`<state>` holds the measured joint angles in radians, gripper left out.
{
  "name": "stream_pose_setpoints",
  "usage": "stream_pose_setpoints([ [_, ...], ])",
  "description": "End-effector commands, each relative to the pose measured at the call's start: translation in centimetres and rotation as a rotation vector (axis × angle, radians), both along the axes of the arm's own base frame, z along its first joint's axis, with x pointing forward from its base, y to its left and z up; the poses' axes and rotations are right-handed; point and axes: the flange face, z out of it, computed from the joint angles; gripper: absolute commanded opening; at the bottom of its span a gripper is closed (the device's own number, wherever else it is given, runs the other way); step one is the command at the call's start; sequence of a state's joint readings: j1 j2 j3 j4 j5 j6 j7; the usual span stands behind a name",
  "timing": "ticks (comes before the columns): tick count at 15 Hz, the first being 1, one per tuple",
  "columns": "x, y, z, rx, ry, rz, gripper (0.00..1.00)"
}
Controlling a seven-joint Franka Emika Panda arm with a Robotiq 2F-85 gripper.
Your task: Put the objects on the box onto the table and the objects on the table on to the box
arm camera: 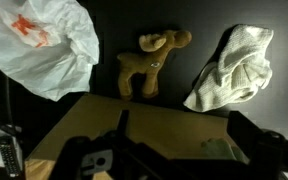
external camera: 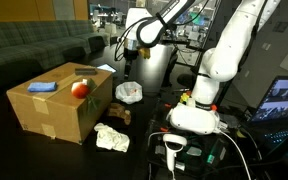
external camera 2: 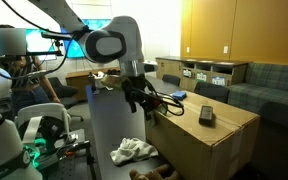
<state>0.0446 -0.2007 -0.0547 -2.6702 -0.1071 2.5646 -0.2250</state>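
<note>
Box [external camera: 49,112]: on worktop [arm camera: 119,20]; top carries blue item [external camera: 42,87] and red round item [external camera: 81,89], both indistinct. Gripper [external camera: 128,62]: open, empty, raised near box. Toy moose [arm camera: 151,65], cloth [arm camera: 234,65], plastic bag [arm camera: 39,40] (cut off): on worktop.

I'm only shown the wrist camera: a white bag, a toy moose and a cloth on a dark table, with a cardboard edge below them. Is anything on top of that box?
Observer: Yes, a red-orange round thing, maybe a fruit, sits on the box.
Operator: Just that?
Observer: A flat blue item lies on it too, apart from the round one.
Operator: Is the claw holding something?
Observer: No, the gripper hangs open and empty above the table.
</note>
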Motion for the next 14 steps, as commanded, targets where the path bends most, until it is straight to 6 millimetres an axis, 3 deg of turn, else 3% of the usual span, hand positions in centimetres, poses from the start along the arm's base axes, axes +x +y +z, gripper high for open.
stream_pose_setpoints([
  [1,1.6,0.2,-4.4,0.069,0.029,0.022,1.0],
  [7,2.7,-0.2,-12.4,0.185,0.1,0.031,1.0],
  [14,4.2,-1.7,-19.1,0.206,0.171,0.087,1.0],
])
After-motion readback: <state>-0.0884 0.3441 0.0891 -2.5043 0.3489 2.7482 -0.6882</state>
